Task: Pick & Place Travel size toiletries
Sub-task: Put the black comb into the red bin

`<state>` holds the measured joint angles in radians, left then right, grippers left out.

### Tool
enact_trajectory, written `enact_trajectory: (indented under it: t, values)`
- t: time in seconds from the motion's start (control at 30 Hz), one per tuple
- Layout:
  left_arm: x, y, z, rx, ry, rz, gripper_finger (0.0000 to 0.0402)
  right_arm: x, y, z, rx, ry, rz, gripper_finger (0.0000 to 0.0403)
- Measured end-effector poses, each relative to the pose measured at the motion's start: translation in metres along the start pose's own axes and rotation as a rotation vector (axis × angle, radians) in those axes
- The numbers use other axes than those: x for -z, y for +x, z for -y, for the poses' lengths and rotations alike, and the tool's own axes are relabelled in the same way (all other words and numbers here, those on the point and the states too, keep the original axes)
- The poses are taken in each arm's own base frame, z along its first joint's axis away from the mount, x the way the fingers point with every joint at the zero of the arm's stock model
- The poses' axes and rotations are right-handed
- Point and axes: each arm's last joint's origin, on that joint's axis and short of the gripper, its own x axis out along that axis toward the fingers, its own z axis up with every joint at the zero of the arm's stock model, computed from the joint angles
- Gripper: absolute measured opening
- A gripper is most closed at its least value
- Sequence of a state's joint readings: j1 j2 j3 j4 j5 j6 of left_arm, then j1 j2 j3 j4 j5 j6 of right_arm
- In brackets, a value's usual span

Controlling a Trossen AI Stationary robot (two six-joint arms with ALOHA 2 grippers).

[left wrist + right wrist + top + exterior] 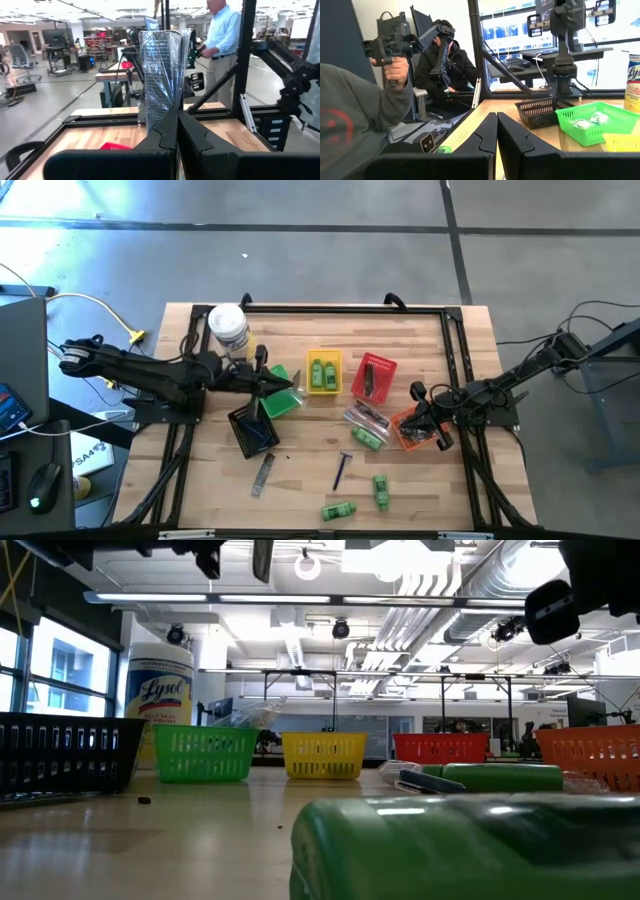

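A: Where is the left gripper [290, 392]?

B: Over the green basket [283, 402], with the black basket [254, 430] just beside it, toward the table's front edge. Its fingers are pressed together on a clear packet [164, 75] with a fine dark grid pattern, which stands up out of the fingertips in the left wrist view.

A: And the right gripper [440, 432]?

B: Over the orange basket [408, 428], fingers pressed together. I cannot see anything between them in the right wrist view.

A: Where are the toiletries?

B: Just beside the right gripper, on the side toward the table's middle, clear packets [365, 418] and a green bottle [368, 439] lie on the wood. Farther from it, toward the front edge, lie two more green bottles [381, 490], one [339, 510] almost at the edge, and a blue razor [343, 469]. A grey comb [264, 474] lies past the black basket from the left gripper. The yellow basket [323, 372] between the two grippers holds green bottles, and the red basket [374, 376] next to it holds something dark.

A: Anything else near the left gripper?

B: A white canister [229, 329] stands behind the arm, near the far edge.

A: People?

B: A person in a light shirt [223, 35] stands past the table in the left wrist view. A person in dark clothes [447, 65] sits beyond it in the right wrist view.
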<state>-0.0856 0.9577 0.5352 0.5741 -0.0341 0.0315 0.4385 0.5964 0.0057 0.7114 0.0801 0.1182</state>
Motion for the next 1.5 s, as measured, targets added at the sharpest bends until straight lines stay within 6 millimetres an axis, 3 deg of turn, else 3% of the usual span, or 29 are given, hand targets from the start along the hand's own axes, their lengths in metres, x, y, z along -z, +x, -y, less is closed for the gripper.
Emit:
enact_trajectory:
  t: [0.17, 0.97, 1.17, 1.5]
  values:
    - [0.01, -0.003, -0.001, -0.027, 0.006, -0.004, 0.0, 0.0, 0.0, 0.0, 0.002, -0.017, 0.0, 0.0004]
    - [0.012, -0.004, -0.001, -0.058, 0.022, -0.027, 0.0, -0.001, 0.0, 0.001, 0.033, -0.014, 0.008, 0.0004]
    - [0.003, -0.019, -0.003, -0.09, 0.049, -0.006, 0.0, -0.001, 0.0, 0.0, 0.014, -0.007, 0.014, 0.0004]
    - [0.037, -0.051, -0.004, -0.108, 0.007, -0.005, 0.0, -0.002, 0.0, 0.0, -0.005, -0.005, 0.021, 0.0004]
